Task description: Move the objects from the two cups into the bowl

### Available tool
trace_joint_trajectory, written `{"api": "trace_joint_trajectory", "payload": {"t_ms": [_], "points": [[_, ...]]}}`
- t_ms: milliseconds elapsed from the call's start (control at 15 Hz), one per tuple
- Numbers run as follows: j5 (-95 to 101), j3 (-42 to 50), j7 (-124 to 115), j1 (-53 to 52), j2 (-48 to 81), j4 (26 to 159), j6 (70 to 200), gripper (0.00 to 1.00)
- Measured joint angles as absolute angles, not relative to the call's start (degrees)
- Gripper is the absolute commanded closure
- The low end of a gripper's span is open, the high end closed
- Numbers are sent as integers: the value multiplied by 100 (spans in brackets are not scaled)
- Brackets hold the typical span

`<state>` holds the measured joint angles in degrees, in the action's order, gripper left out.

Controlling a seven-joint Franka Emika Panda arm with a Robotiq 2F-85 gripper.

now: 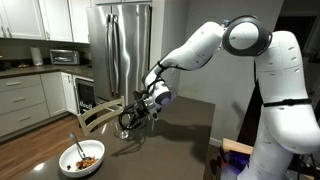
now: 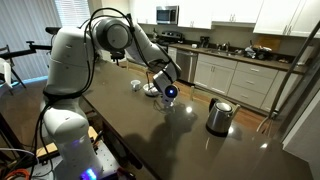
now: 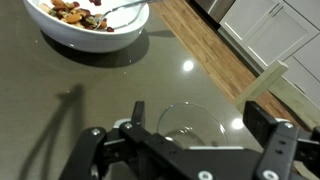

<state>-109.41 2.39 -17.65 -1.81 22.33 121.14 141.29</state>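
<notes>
Claw point(image 3: 183, 150) jaws are seen wide apart along the bottom edge of the wrist view, clamped on nothing; one finger point(image 3: 92, 148) is at lower left and the other at lower right, both cut off by the frame. Between them, touching neither, one clear glass tumbler point(image 3: 190, 122) is seen. Only the arc of its rim is made out, and its lower part is hidden behind the claw body.

At upper left of that view one white bowl point(image 3: 80, 40) is set on the dark bench point(image 3: 60, 100), its top cut off by the frame edge. Brown-orange bits point(image 3: 75, 10) are heaped inside; they cannot be counted. One thin metal utensil point(image 3: 125, 8) is laid across them, its long axis running toward the upper right.

In an exterior view the bowl point(image 1: 66, 160) is found at lower left, with the utensil point(image 1: 75, 143) leaning up toward the upper left. Right of it, the claw point(image 1: 140, 108) is held over the tumbler point(image 1: 125, 122).

In an exterior view one small whitish cup point(image 2: 137, 85) is seen left of the claw point(image 2: 168, 92), its contents too small to tell. One steel kettle point(image 2: 220, 115) is set well apart on the right.
</notes>
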Motion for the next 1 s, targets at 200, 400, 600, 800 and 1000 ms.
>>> {"api": "trace_joint_trajectory", "payload": {"t_ms": [200, 400, 600, 800, 1000], "points": [[-10600, 136, -1953, -316, 1938, 12245, 14535, 0], [-10289, 4, -1961, -449, 1648, 12398, 14867, 0], [-10031, -147, -1887, -602, 1379, 12509, 15115, 0], [-9786, -305, -1550, -741, 1114, 12581, 15231, 0], [-9565, -455, -1063, -813, 899, 12647, 15236, 0]]}}
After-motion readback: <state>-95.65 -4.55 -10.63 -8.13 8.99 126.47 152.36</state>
